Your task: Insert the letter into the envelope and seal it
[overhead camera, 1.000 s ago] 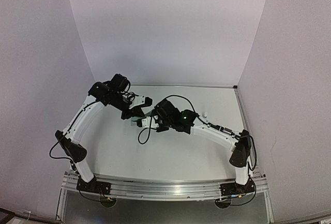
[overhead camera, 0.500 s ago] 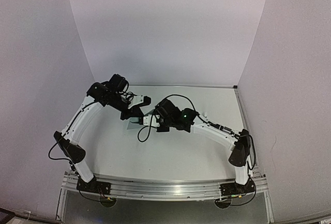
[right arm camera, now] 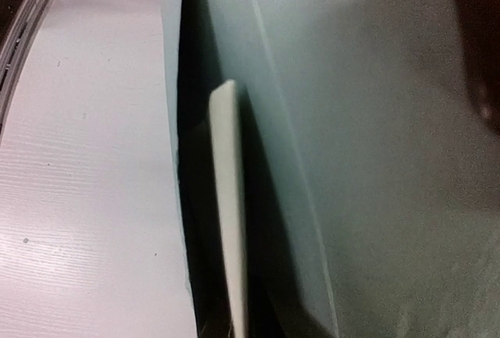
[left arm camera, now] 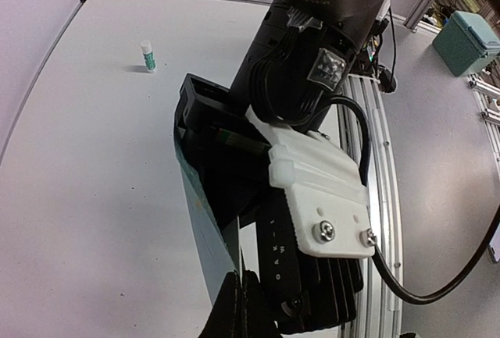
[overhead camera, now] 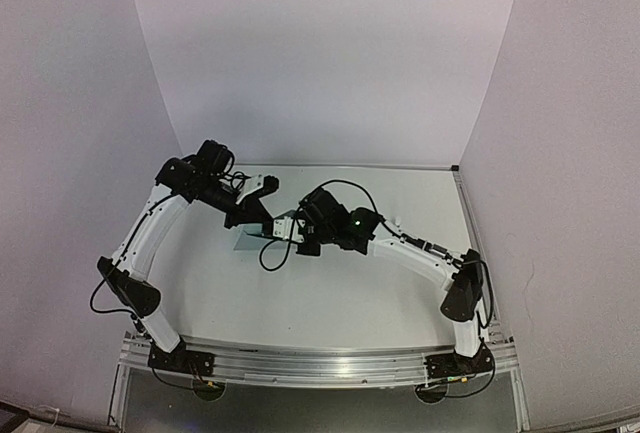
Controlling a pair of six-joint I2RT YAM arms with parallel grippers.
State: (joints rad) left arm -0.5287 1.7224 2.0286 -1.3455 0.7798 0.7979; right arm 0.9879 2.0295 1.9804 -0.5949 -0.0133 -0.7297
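The pale teal envelope (left arm camera: 205,225) stands on edge above the table, and my left gripper (left arm camera: 238,307) is shut on its near edge at the bottom of the left wrist view. From above, the envelope (overhead camera: 244,243) shows as a small teal patch below the left gripper (overhead camera: 250,218). In the right wrist view the envelope (right arm camera: 367,158) fills the right side, its mouth a dark slit. The cream letter (right arm camera: 227,213) runs edge-on into that slit from the bottom of the frame. My right gripper (overhead camera: 272,234) is up against the envelope; its fingers are hidden, and the letter comes from where they sit.
A small white tube (left arm camera: 147,55) stands on the table past the right arm's wrist (left arm camera: 312,49), which blocks much of the left wrist view. Purple walls enclose the white table (overhead camera: 340,293) on three sides. The aluminium rail (overhead camera: 320,365) runs along the near edge.
The left arm has drawn back to the left, carrying the envelope with it. The right gripper has followed leftward, staying against the envelope.
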